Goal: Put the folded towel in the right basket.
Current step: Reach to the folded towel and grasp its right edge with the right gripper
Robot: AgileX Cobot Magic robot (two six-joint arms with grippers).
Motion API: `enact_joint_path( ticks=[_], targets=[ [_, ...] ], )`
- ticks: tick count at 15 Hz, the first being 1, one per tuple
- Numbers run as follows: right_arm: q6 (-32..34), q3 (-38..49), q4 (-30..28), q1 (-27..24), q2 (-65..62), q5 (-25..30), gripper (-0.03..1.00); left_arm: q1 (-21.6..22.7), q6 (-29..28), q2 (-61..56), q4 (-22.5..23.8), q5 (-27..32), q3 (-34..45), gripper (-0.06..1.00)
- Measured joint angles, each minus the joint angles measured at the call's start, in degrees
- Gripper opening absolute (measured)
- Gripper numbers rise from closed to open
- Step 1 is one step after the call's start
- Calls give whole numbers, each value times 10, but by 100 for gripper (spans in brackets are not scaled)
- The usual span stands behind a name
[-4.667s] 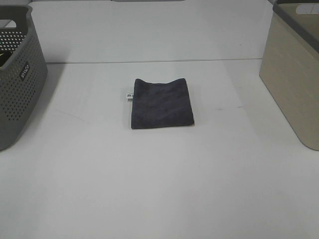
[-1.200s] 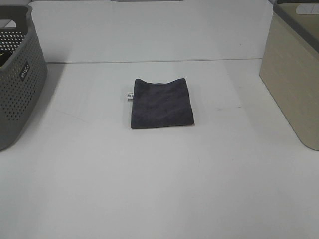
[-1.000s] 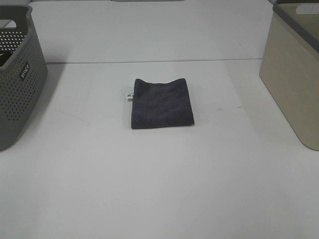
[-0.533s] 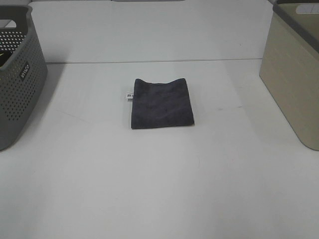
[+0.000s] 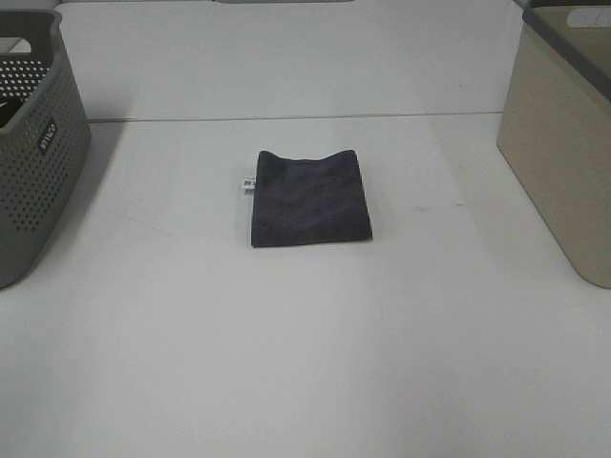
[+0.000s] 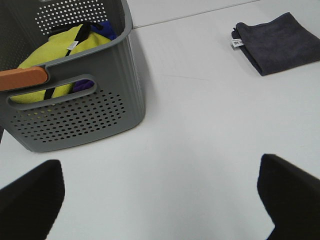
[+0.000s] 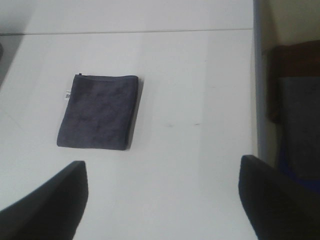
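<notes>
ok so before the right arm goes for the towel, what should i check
1. Folded towel flat on the table: ok
2. Right gripper jaws open and empty: ok
3. Right gripper at the towel: not ok, not there yet
4. Nothing between towel and beige basket: ok
5. Room in beige basket: cannot tell, cloths already inside
6. Left gripper away from towel, by grey basket: ok
</notes>
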Motion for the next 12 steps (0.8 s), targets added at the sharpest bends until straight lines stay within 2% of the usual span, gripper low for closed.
enact_joint_path(
  ticks=[3, 4, 7, 10, 12],
  targets=[
    [-1, -50, 4, 7, 69, 34, 77, 0, 0, 0, 0, 0, 0, 99],
    [-1, -85, -23, 61, 104, 36, 77, 0, 0, 0, 0, 0, 0, 99],
    [21, -124, -60, 167, 153, 34, 77, 0, 0, 0, 0, 0, 0, 99],
    [40, -146, -61, 222, 203, 32, 77, 0, 0, 0, 0, 0, 0, 99],
    [49, -147, -53, 238, 243, 32, 77, 0, 0, 0, 0, 0, 0, 99]
  ],
)
